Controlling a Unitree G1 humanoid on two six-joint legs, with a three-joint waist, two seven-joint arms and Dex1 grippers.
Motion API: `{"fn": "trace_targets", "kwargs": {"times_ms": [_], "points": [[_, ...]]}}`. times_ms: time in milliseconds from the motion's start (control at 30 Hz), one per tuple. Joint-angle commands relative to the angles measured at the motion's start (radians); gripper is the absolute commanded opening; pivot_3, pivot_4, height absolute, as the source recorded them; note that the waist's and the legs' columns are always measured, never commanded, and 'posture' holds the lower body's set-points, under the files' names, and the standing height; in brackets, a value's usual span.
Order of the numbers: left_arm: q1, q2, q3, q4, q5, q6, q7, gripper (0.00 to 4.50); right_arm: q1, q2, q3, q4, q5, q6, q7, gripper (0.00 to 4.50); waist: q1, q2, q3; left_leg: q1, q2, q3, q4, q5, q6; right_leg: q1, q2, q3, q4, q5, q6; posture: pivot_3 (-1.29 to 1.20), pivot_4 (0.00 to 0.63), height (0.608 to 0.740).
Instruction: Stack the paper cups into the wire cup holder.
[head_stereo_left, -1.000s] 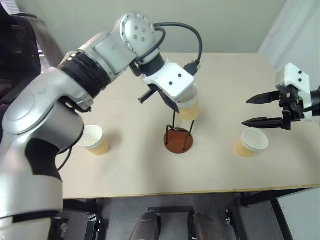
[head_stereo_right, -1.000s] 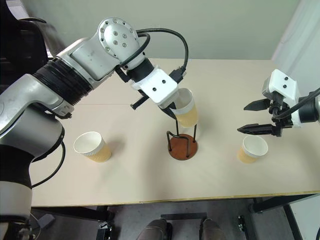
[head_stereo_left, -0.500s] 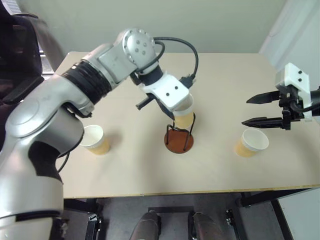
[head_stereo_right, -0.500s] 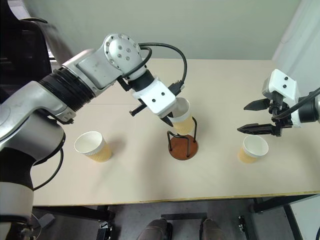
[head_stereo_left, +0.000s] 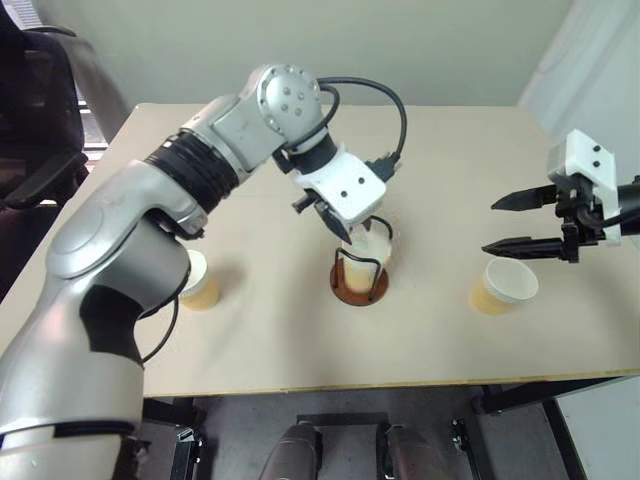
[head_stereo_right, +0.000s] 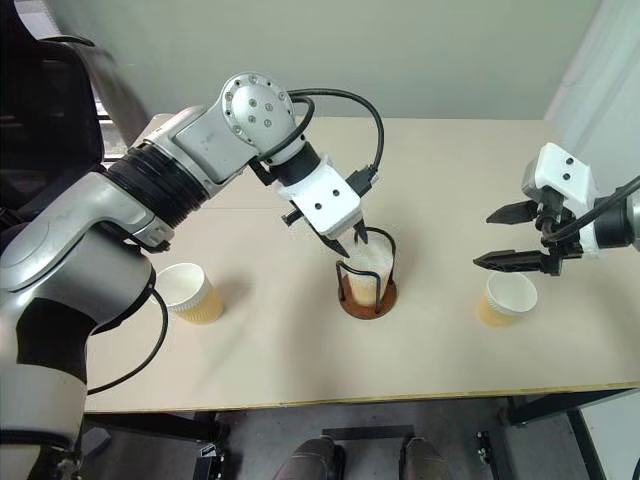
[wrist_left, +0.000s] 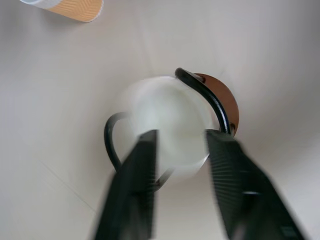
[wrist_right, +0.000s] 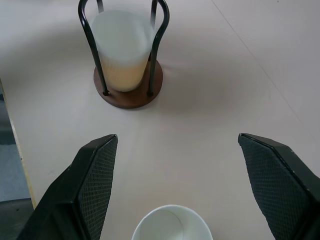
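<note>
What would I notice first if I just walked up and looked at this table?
First, the big silver arm reaching to the middle of the table, its left pincer open just above a paper cup sitting inside the wire cup holder. Off to the right, the right pincer hangs wide open over another paper cup. A third cup stands alone on the left side.

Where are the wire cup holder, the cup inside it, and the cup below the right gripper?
wire cup holder (wrist_right: 151, 97): right wrist view, bare edge of the brown base.
cup in the holder (wrist_right: 122, 47): right wrist view, side wall.
cup below the right gripper (head_stereo_right: 506, 298): right eye view, white inside.
</note>
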Motion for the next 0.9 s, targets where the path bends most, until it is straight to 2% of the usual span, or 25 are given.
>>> {"fn": "trace_targets", "kwargs": {"times_ms": [33, 167, 333, 467, 733, 900], "points": [[-0.005, 0.003, 0.043, -0.004, 0.0, -0.008, -0.031, 3.06, -0.007, -0.009, -0.049, -0.026, 0.012, 0.002, -0.009, 3.93, 0.0, 0.0, 0.0, 0.0, 0.0, 0.0, 0.0, 0.0, 0.0, 0.0, 0.0, 0.0, 0.0, 0.0, 0.0, 0.0, 0.15, 0.74], [0.0, -0.005, 0.07, 0.017, 0.008, -0.002, -0.031, 4.48, -0.004, -0.009, -0.051, -0.027, 0.014, 0.004, -0.014, 3.93, 0.001, 0.0, 0.0, 0.0, 0.0, 0.0, 0.0, -0.001, 0.001, 0.0, 0.0, 0.0, 0.0, 0.0, 0.0, 0.0, 0.15, 0.74], [0.007, 0.014, 0.182, 0.109, 0.005, 0.046, -0.031, 4.48, 0.002, -0.005, -0.059, -0.037, 0.017, 0.014, -0.031, 3.93, -0.002, 0.0, 0.0, 0.0, 0.0, 0.0, 0.0, -0.001, 0.001, 0.0, 0.0, 0.0, 0.0, 0.0, 0.0, 0.0, 0.15, 0.74], [0.022, 0.07, 0.248, 0.12, -0.049, 0.104, -0.031, 4.48, 0.021, 0.007, -0.076, -0.058, 0.032, 0.036, -0.055, 3.93, -0.004, 0.0, 0.0, 0.0, 0.001, -0.001, -0.001, -0.001, 0.001, -0.001, 0.001, 0.0, 0.0, 0.0, 0.0, 0.0, 0.15, 0.74], [0.151, 0.254, 0.383, -0.149, -0.353, 0.512, -0.031, 4.48, 0.05, 0.034, -0.104, -0.139, 0.078, 0.082, -0.101, 3.93, -0.003, 0.001, 0.0, 0.0, 0.0, 0.0, -0.002, 0.004, -0.007, -0.002, 0.002, -0.001, 0.0, -0.001, -0.001, 0.0, 0.15, 0.74], [0.311, 0.295, 0.54, -0.331, -0.422, 0.723, -0.031, 4.48, 0.074, 0.018, -0.12, -0.164, 0.112, 0.104, -0.093, 3.93, -0.002, 0.001, 0.0, 0.0, 0.0, -0.001, -0.001, 0.005, -0.008, -0.001, 0.0, 0.0, 0.0, -0.002, -0.002, 0.0, 0.15, 0.74]]}}
